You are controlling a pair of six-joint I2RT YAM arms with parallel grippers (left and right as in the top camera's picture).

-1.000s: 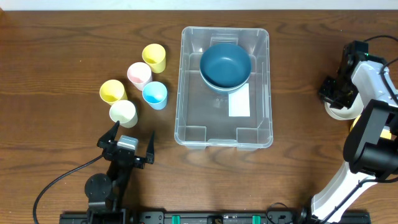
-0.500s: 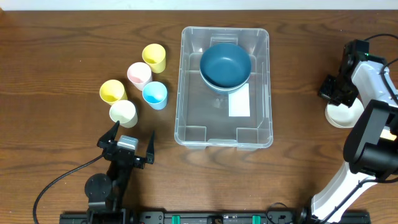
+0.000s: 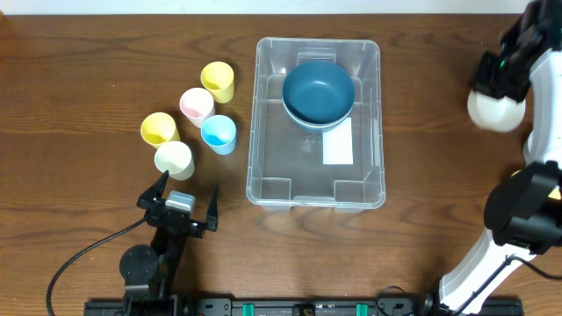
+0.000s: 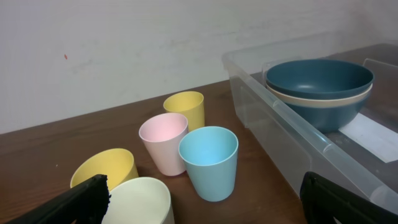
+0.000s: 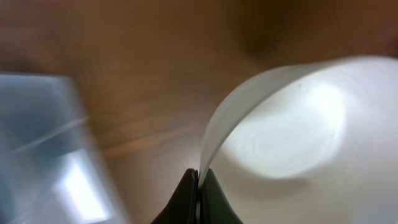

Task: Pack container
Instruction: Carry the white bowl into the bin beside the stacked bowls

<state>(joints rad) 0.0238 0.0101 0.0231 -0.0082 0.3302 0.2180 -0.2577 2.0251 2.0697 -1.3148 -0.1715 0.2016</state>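
Right gripper (image 5: 199, 184), clamped on a white bowl's (image 3: 494, 111) rim by the bench's (image 3: 88, 70) right edge, should carry it level into the mid-bench container (image 3: 256, 132); left gripper (image 3: 188, 186) gapes wide.

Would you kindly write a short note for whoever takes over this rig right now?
Left hand: open, empty, just below the cups.
Right hand: shut on a white bowl by its rim, right of the container.
Done: blue bowl nested in a pale bowl inside the container.
Left: two white bowls, a yellow bowl and five cups, all outside it.
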